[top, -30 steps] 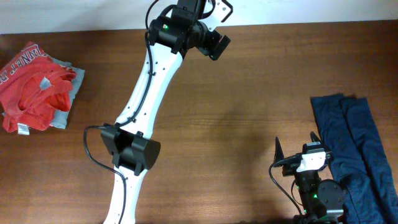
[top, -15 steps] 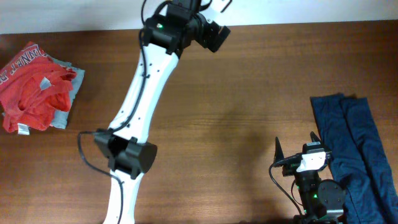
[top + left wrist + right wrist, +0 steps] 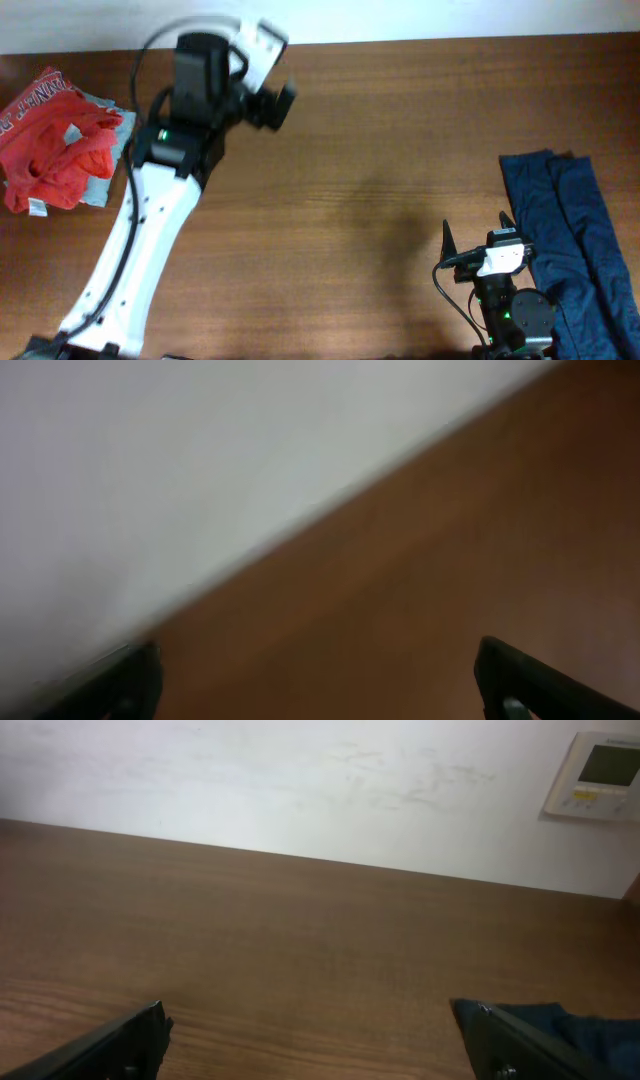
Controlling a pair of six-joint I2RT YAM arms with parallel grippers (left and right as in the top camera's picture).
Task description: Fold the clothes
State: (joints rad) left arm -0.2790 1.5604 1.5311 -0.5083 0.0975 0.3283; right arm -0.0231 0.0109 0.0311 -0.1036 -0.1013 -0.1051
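One brown table [image 3: 400, 130] fills your overhead view. Two arms work it. Your white left arm [image 3: 140, 240] slants from the near edge up toward the far edge. Your right arm [image 3: 510, 315] sits low at the near edge, toward the right corner.

Three garments lie in two spots. A navy piece [image 3: 570, 240], long and laid in two lengthwise strips with soft wrinkles, runs along the right edge. A crumpled red top [image 3: 50, 130] with white lettering rests on a grey piece [image 3: 97, 190] at the left edge, near the far corner.

Left gripper [image 3: 320, 685]: fingers spread wide with nothing between them, in a blurred view. Right gripper [image 3: 315, 1040]: likewise wide apart and empty, near the navy piece. One wall panel [image 3: 598, 775] hangs behind.
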